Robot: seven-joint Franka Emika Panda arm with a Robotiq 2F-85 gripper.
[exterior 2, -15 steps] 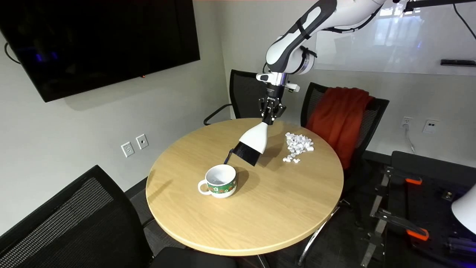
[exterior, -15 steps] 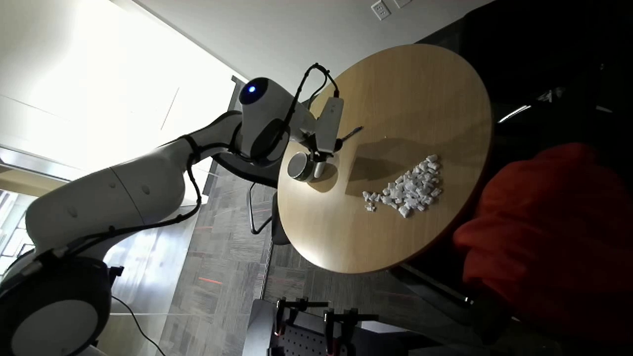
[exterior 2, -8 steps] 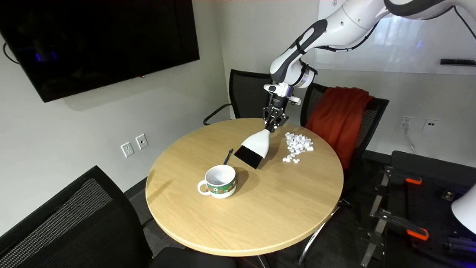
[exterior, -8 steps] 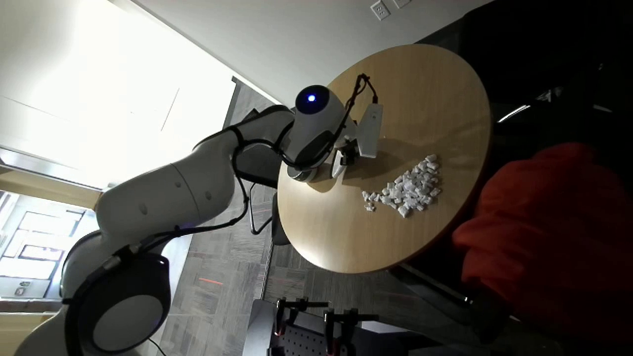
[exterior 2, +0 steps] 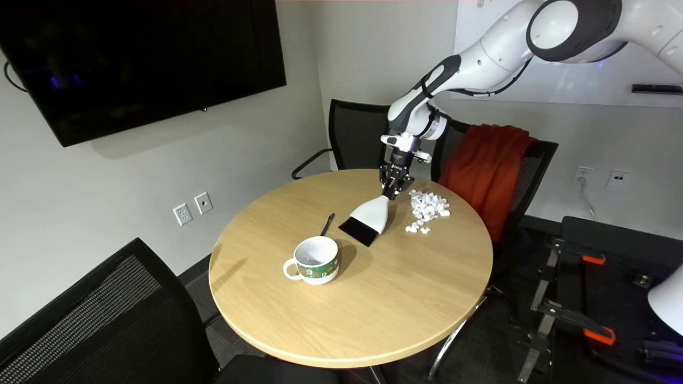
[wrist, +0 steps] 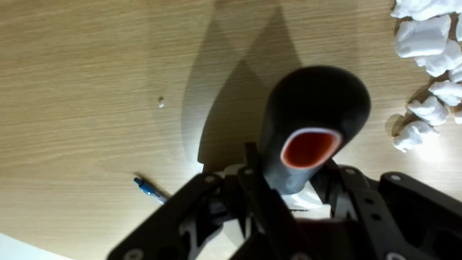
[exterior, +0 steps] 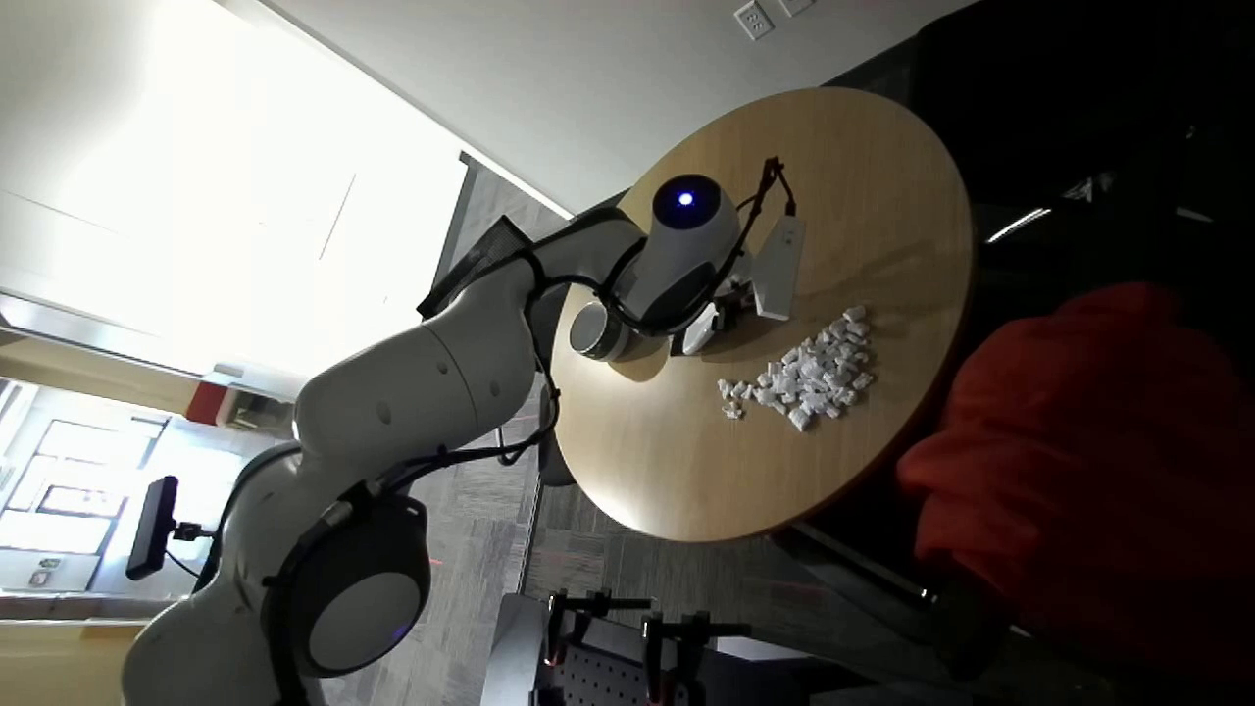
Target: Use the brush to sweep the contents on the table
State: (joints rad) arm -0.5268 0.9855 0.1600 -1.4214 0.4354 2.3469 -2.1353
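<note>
Brush (exterior 2: 372, 214) is clamped in your gripper (exterior 2: 395, 184), near the white bits (exterior 2: 428, 205); only your wrist view shows the red handle oval (wrist: 309, 148); in an exterior view bristles (exterior 2: 358, 230) perhaps touch the table (exterior 2: 331, 330).

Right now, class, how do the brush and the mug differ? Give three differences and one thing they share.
The brush is held in the gripper; the mug stands free on the table. The brush slants down from its handle, while the mug is upright. The brush flares out flat to black bristles; the mug is round with a green patterned band. Both are partly white outside.
</note>
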